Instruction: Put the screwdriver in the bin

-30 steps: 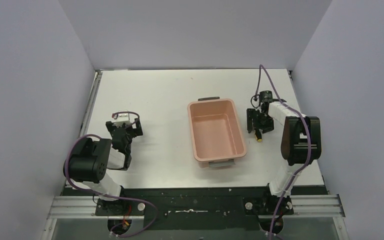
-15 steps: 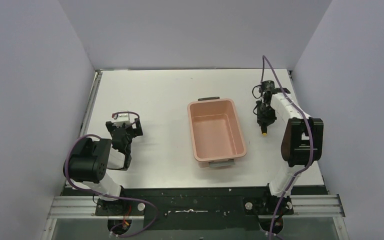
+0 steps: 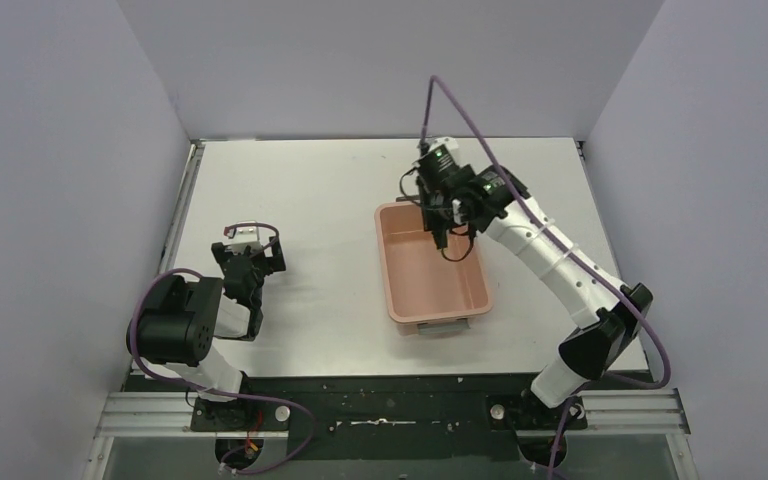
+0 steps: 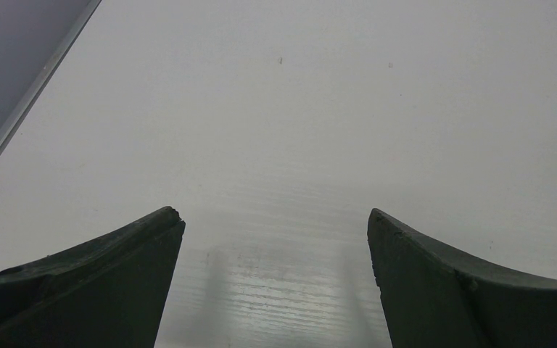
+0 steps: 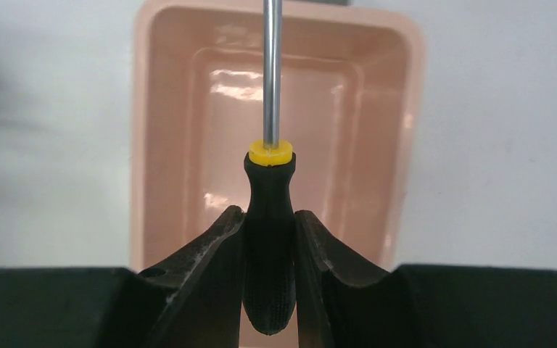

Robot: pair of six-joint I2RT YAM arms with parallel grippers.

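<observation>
The salmon-pink bin [image 3: 465,300] stands mid-table; the right wrist view looks down into its bare inside [image 5: 188,145]. My right gripper [image 3: 442,222] hangs over the bin's far end, shut on the screwdriver [image 5: 270,210], gripped by its black handle; its yellow collar and thin metal shaft point forward over the bin. In the top view the screwdriver is mostly hidden by the gripper. My left gripper [image 3: 245,262] rests low at the left, open and empty, its fingers [image 4: 116,275] wide apart just above the white table.
Purple cables [image 3: 460,110] loop over the right arm and beside the left base. Grey walls close in the table on three sides. A metal rail [image 3: 185,200] runs along the left edge.
My right gripper has lifted the screwdriver from the table right of the bin and swung it left and up over the bin's far end. The left arm has not moved.
</observation>
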